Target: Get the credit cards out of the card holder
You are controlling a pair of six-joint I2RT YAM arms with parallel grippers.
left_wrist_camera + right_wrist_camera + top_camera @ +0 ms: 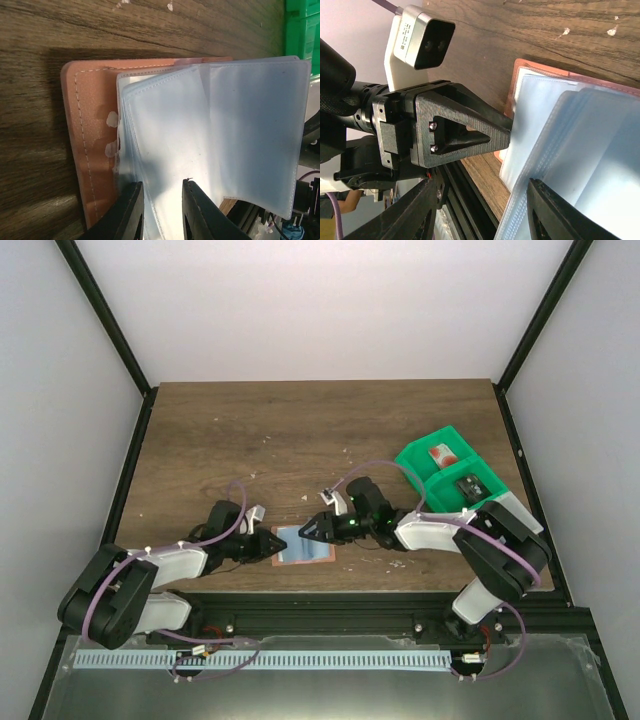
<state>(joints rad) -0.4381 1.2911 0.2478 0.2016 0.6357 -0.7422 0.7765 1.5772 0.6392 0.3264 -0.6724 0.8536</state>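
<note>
Our left jaws clenched the clear sleeves [210, 140] of the card holder [303, 548] at the desk's [300, 440] 6 o'clock edge. Our right jaws stood half open around them. Credit cards [441, 454] lay in the green tray [412, 458] at 3 o'clock.

Card holder [303, 546] on table [300, 440], near edge, centre; tray [414, 461] at right, credit cards [441, 454] inside

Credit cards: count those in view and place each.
2: a red-and-white card in the far-left compartment of the green tray; a dark card in the compartment beside it. More may hide in the sleeves of the card holder.
</note>
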